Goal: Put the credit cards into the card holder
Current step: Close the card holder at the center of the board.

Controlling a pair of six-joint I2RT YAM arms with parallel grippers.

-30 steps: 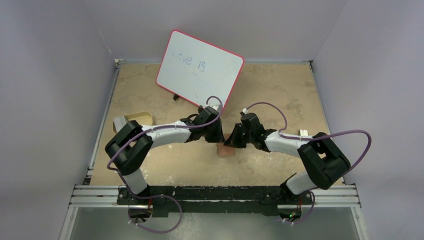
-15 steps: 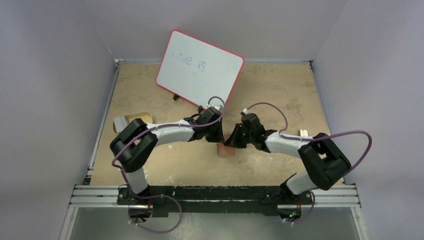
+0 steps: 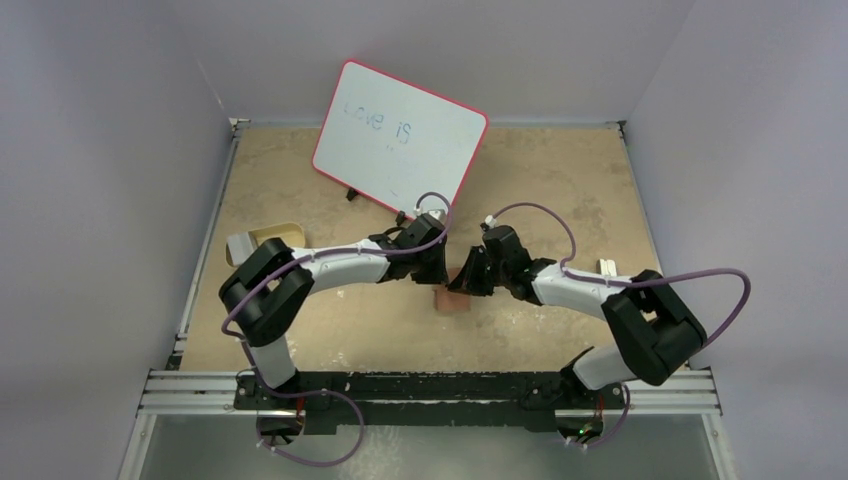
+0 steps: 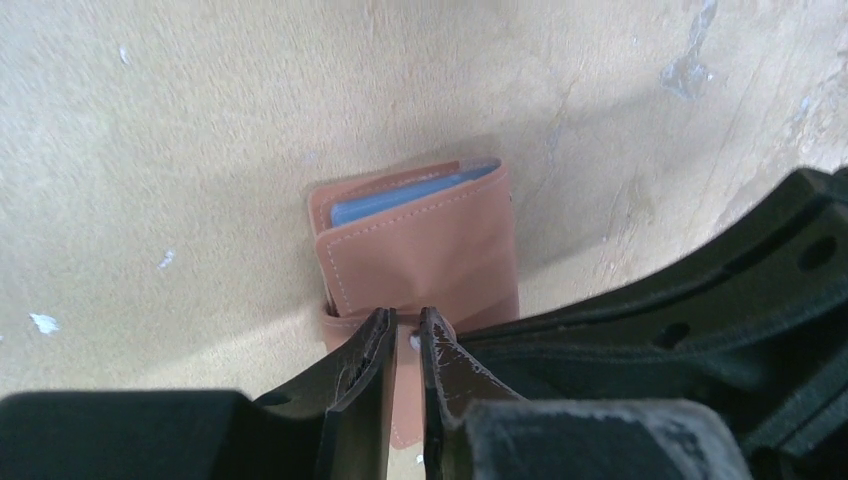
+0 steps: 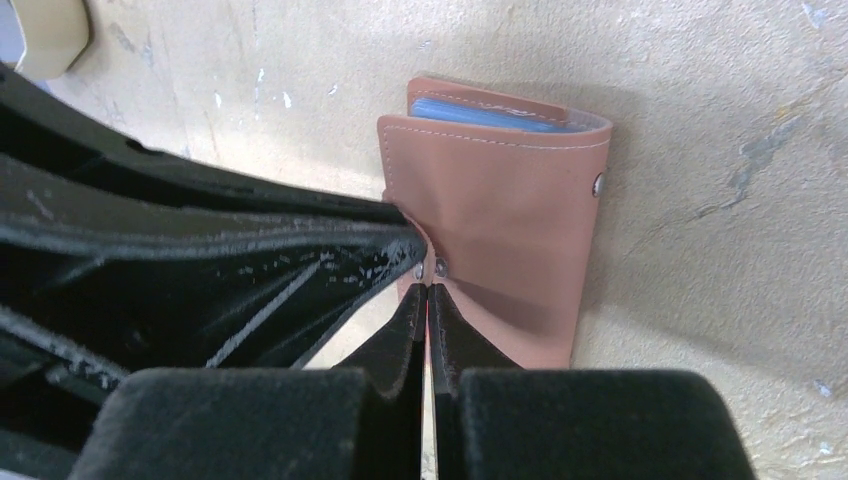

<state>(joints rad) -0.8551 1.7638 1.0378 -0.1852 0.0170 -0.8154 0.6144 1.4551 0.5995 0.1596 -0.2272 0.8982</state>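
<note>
The brown card holder [image 3: 456,301] lies folded on the table between both arms. A pale blue credit card [image 4: 400,196] [image 5: 490,113] peeks out of its far edge. My left gripper [image 4: 405,318] stands only slightly open over the holder's middle. The tab strap with its pale snap stud [image 4: 415,342] runs through the narrow slit between the fingers. My right gripper [image 5: 428,290] is shut, its tips on the holder's cover [image 5: 500,220] right beside the left fingertip. A thin grey rectangle [image 3: 237,245], perhaps another card, lies by the tray.
The red-rimmed whiteboard [image 3: 400,135] stands tilted at the back. A tan oval tray [image 3: 272,238] sits at the left, behind the left arm. A small white object [image 3: 608,266] lies at the right, by the right arm. A metal rail [image 3: 430,390] runs along the near edge.
The left arm's elbow has shifted right and its fingers have parted a little. The right arm's elbow has drifted slightly outward. The card holder has stayed in place.
</note>
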